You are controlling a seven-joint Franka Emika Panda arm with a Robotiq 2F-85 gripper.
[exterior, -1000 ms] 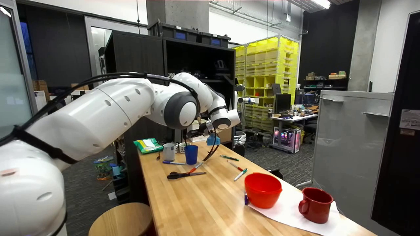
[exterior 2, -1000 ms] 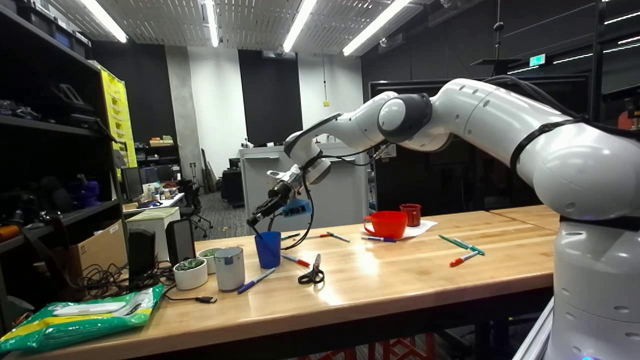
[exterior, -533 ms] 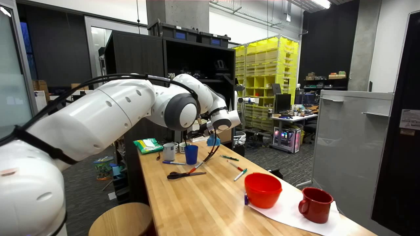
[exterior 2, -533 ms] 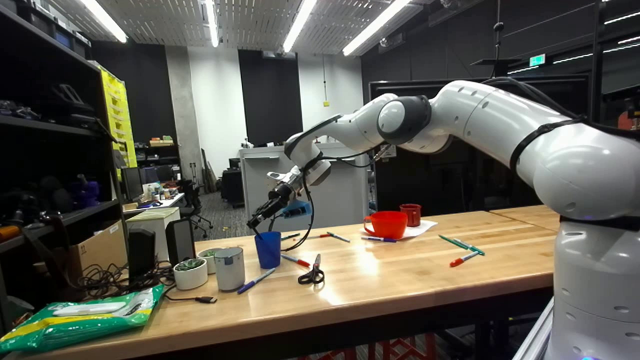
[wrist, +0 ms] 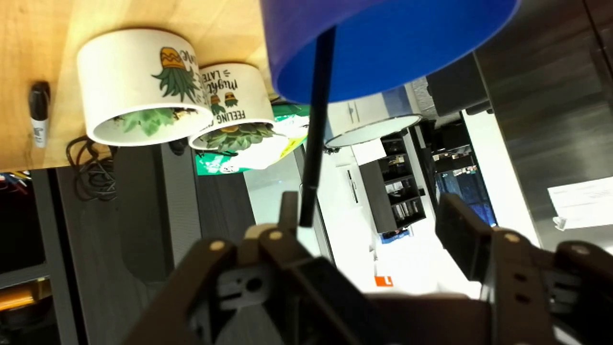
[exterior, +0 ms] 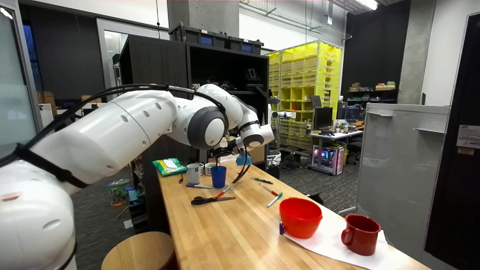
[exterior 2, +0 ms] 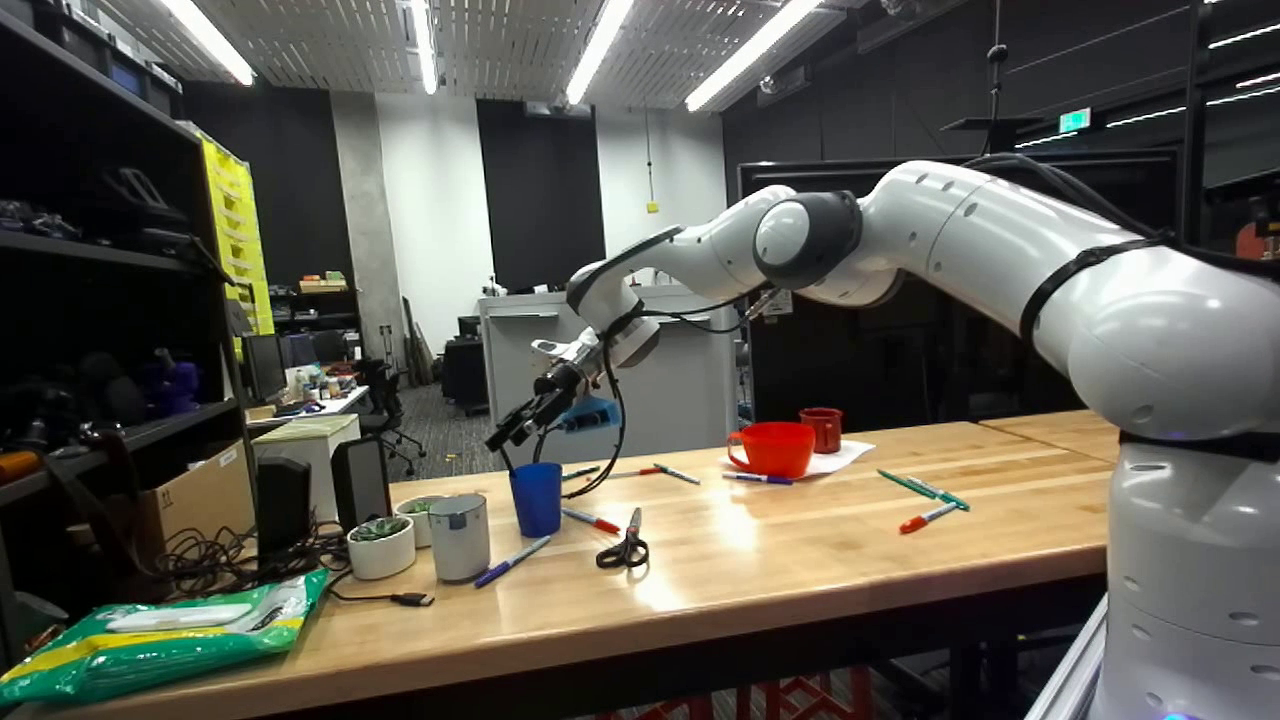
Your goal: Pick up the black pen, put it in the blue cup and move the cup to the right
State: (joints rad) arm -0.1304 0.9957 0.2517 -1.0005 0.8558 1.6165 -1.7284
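The blue cup stands upright on the table, and the wrist view shows its rim and inside from close by. The slim black pen has its lower part in the cup and leans against the rim, its free end sticking out. My gripper is open just above the cup, its fingers well apart. That free end of the pen is close beside one finger, away from the opposite finger pad. Whether pen and finger touch, I cannot tell. In an exterior view the pen rises from the cup below the gripper.
Beside the cup stand a grey mug and two white planters, the nearer one with a succulent. A blue marker, a red marker and scissors lie around it. Farther along are a red bowl and a dark red mug.
My gripper's jaws have spread from shut on the pen to open. The pen's upper end has shifted a little and it stands at a different slant. The cup has stayed put.
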